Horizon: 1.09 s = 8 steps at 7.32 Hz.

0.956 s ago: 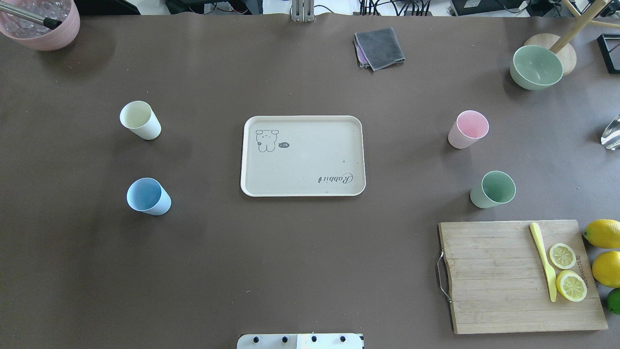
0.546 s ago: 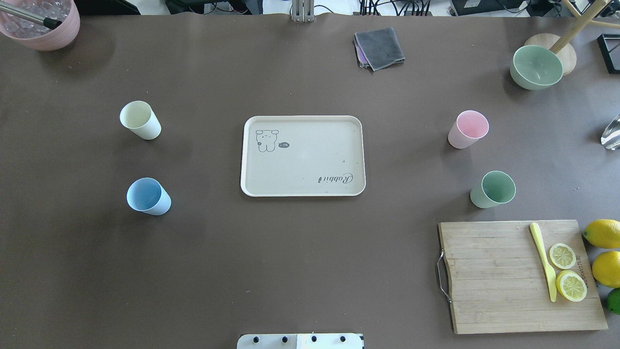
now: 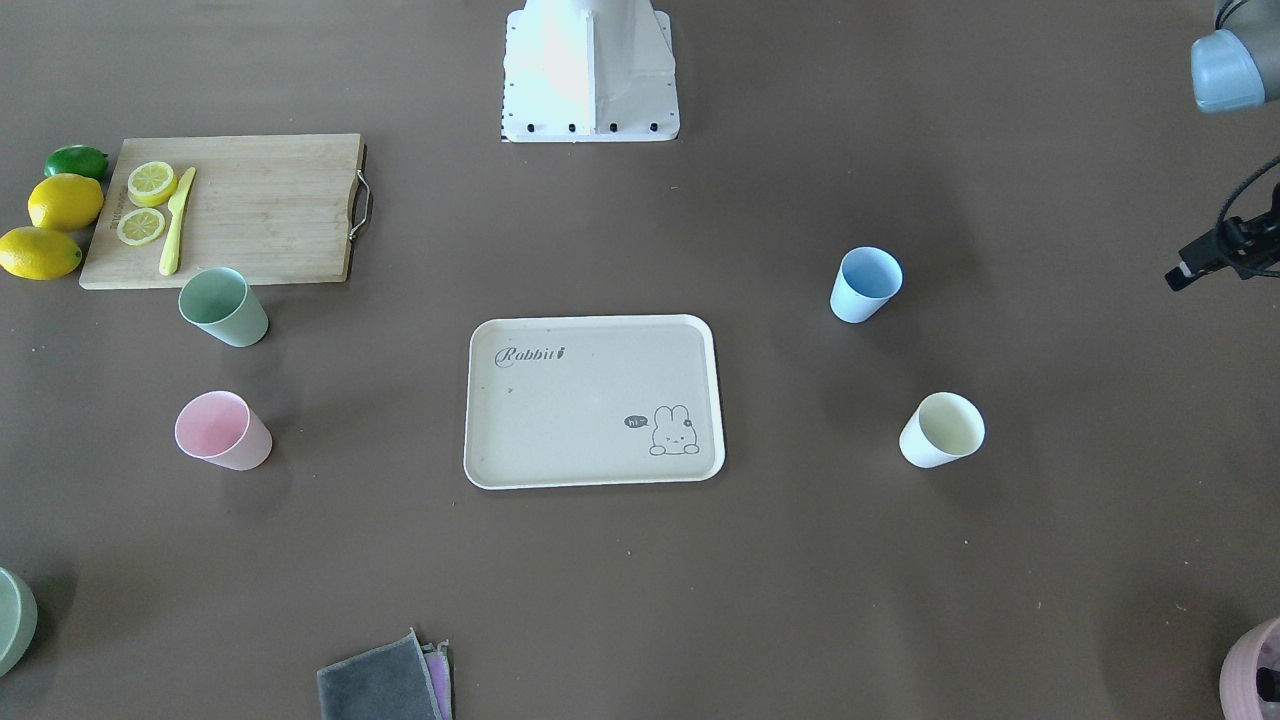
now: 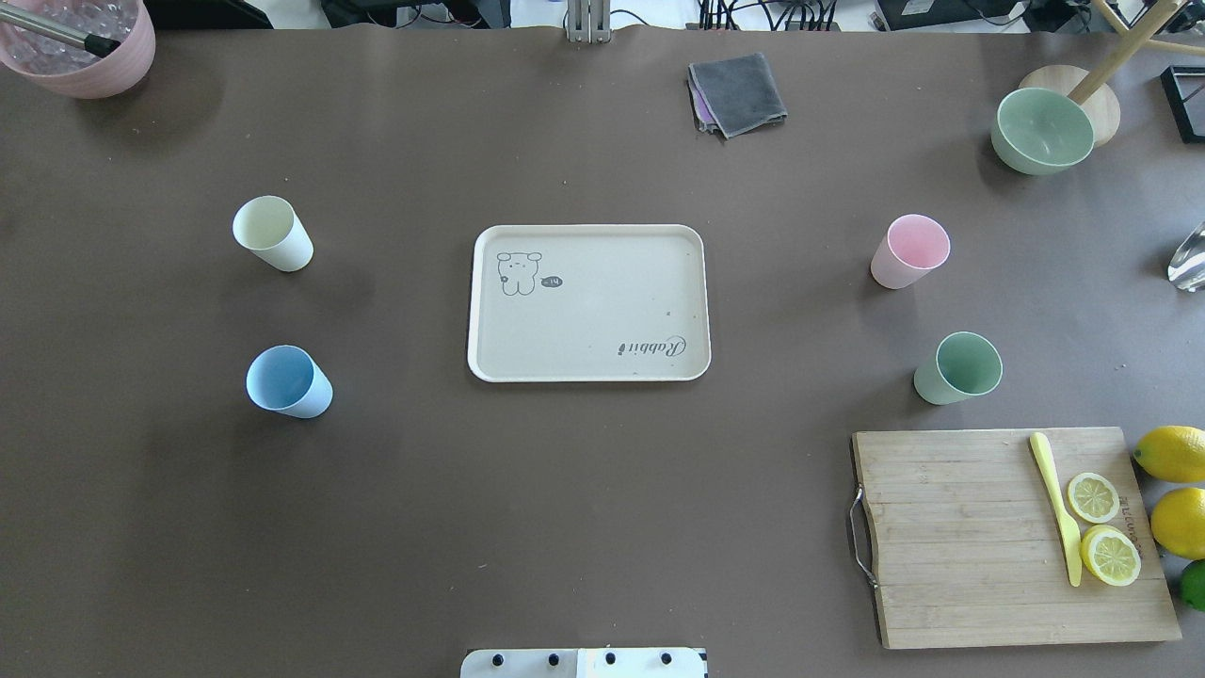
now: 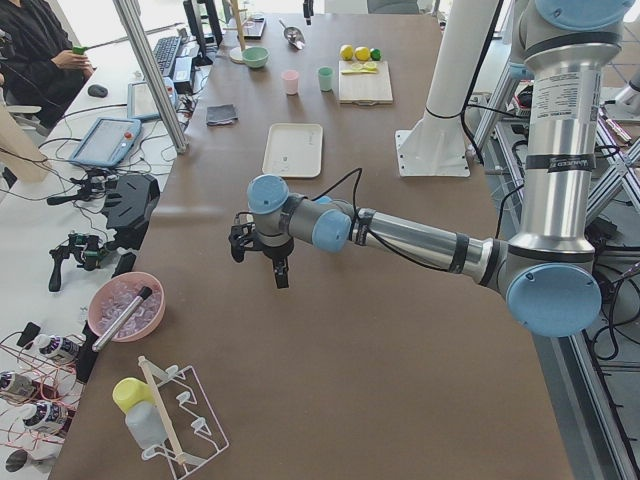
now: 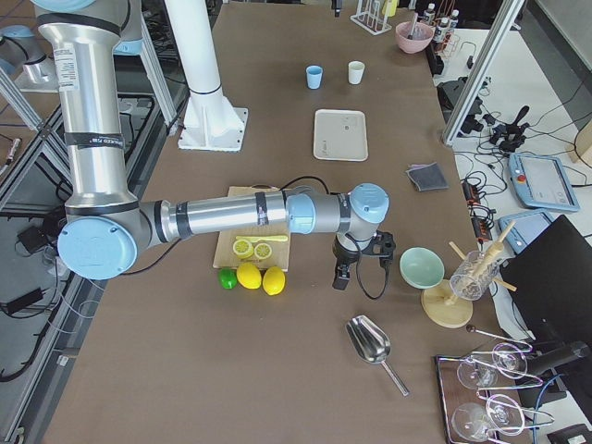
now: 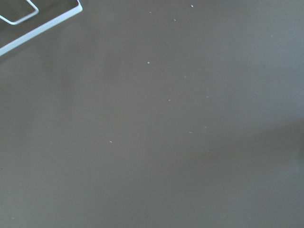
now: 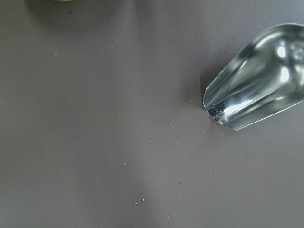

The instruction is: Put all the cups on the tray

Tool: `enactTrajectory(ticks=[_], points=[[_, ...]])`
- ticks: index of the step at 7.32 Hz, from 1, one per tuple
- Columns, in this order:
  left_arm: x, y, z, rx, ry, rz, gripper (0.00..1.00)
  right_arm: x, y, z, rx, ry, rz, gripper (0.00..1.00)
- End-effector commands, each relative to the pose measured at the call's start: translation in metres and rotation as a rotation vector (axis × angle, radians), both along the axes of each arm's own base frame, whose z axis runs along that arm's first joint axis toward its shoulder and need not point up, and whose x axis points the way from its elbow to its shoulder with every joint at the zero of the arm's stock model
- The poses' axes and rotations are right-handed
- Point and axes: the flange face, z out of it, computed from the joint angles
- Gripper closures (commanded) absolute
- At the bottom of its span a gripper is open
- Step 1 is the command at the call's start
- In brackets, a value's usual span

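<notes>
Four cups stand upright on the brown table, all off the tray (image 4: 602, 315). The cream-yellow cup (image 4: 271, 233) and blue cup (image 4: 287, 381) are left of it; the pink cup (image 4: 908, 250) and green cup (image 4: 957, 368) are right of it. The tray holds nothing. My left gripper (image 5: 262, 262) hangs over the table's left end, well beyond the cups; it is open. My right gripper (image 6: 344, 270) hangs past the cutting board at the right end; it is open too. Neither wrist view shows fingers.
A wooden cutting board (image 4: 960, 537) with lemon slices and a yellow knife lies front right, whole lemons (image 4: 1172, 454) beside it. A green bowl (image 4: 1041, 130), grey cloth (image 4: 739, 92) and pink pot (image 4: 85, 42) sit along the far edge. A metal scoop (image 8: 256, 95) lies under the right wrist.
</notes>
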Motion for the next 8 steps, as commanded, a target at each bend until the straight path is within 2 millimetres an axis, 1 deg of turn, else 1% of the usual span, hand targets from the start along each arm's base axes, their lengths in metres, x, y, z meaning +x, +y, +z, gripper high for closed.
enactTrajectory(ticks=[1,2,3,4,5,6,7,8], points=[[0.072,0.033,-0.064,-0.099,0.043,-0.020,0.02,-0.001,0.001,0.000,-0.006,-0.010,-0.002,0.00],[0.100,0.053,-0.096,-0.086,0.038,-0.019,0.02,-0.002,0.001,0.000,-0.008,-0.013,-0.002,0.00],[0.143,0.077,-0.118,-0.109,0.020,-0.017,0.02,-0.002,0.001,-0.001,-0.007,-0.014,-0.003,0.00],[0.182,0.095,-0.136,-0.107,0.008,-0.008,0.02,-0.003,0.001,-0.001,-0.008,-0.018,-0.004,0.00],[0.210,0.102,-0.140,-0.076,-0.015,0.011,0.02,-0.004,0.001,-0.001,-0.006,-0.018,-0.007,0.00],[0.221,0.094,-0.140,-0.063,-0.024,0.010,0.03,-0.005,0.001,-0.001,-0.006,-0.020,-0.007,0.00],[0.222,0.093,-0.141,-0.054,-0.023,0.017,0.03,-0.006,0.001,-0.001,-0.006,-0.020,-0.009,0.00],[0.226,0.090,-0.136,-0.053,-0.030,0.022,0.03,-0.007,0.001,-0.001,-0.006,-0.020,-0.010,0.00]])
